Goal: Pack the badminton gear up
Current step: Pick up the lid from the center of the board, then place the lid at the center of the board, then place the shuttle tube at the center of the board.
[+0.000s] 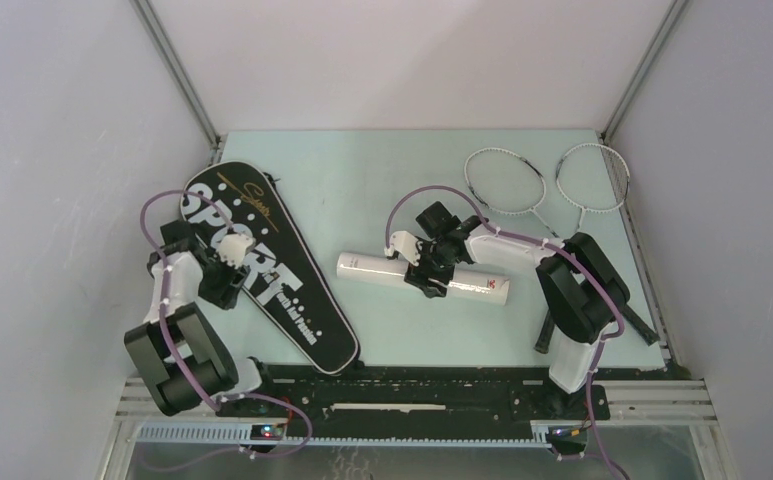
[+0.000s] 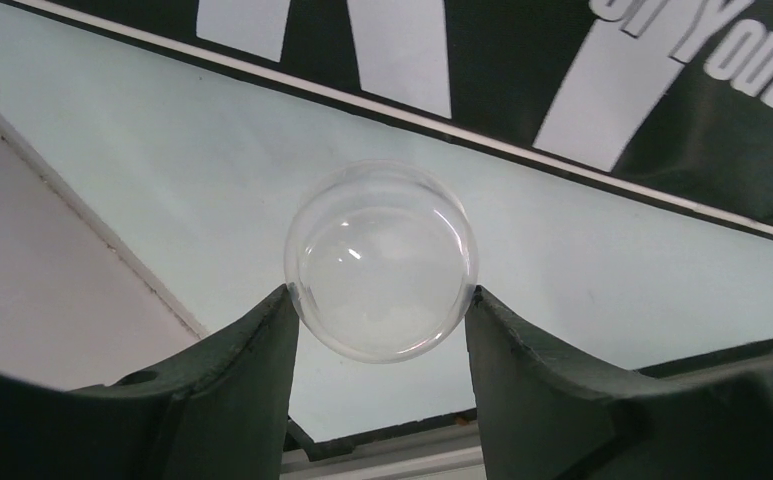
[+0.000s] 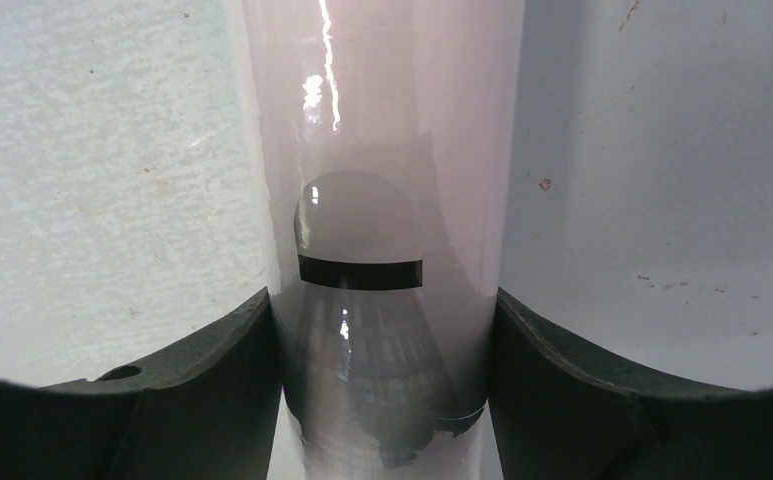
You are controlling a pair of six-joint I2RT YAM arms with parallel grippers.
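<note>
I count one black bag with the word "SPORT" on it. It lies flat at the left of the table, on a slant. There are two racquets, side by side at the far right. One long white tube lies in the middle. One small clear round cap is there too.

My left hand pinches the clear cap between its two fingers, at the left edge of the bag. My right hand is pressed on both sides of the tube, near its middle.

My right arm hides parts of the racquet shafts. My left hand covers some of the bag's letters. From above the cap cannot be made out. A grey shuttlecock shape shows on the tube. I cannot tell if it is printed there or sits inside.

The table is pale green and a bit scuffed. Plain grey-white walls stand on three sides, with metal strips in the corners. A black rail runs along the near edge.
</note>
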